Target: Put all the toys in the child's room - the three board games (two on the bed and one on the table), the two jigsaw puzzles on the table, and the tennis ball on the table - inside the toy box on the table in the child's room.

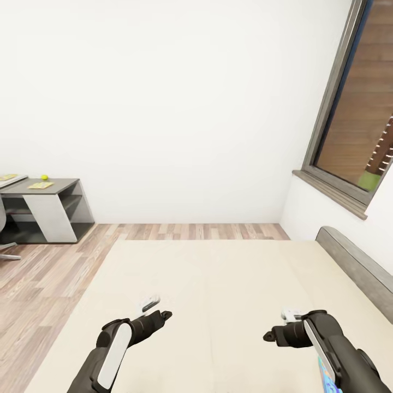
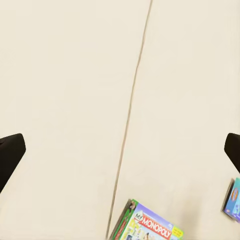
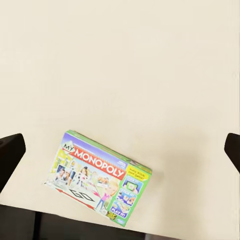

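Monopoly box point(image 3: 97, 177), flat, glossy and brightly printed, lies on the bed point(image 1: 218, 305), its beige mattress smooth, directly beneath our right gripper point(image 1: 275, 327). A blue game box point(image 2: 233, 200) peeks in nearby. We hover both arms, left gripper point(image 1: 158, 308) and right, with fingers spread wide and empty. Across the room, the table point(image 1: 52, 191) carries the tennis ball point(image 1: 44, 177). Next, we judge, comes lowering onto the box.

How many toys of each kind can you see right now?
Board games on the bed: 2, MONOPOLY box and blue box.
Tennis ball: 1.
Flat yellowish pieces on the desk: 2.
Total: 5.
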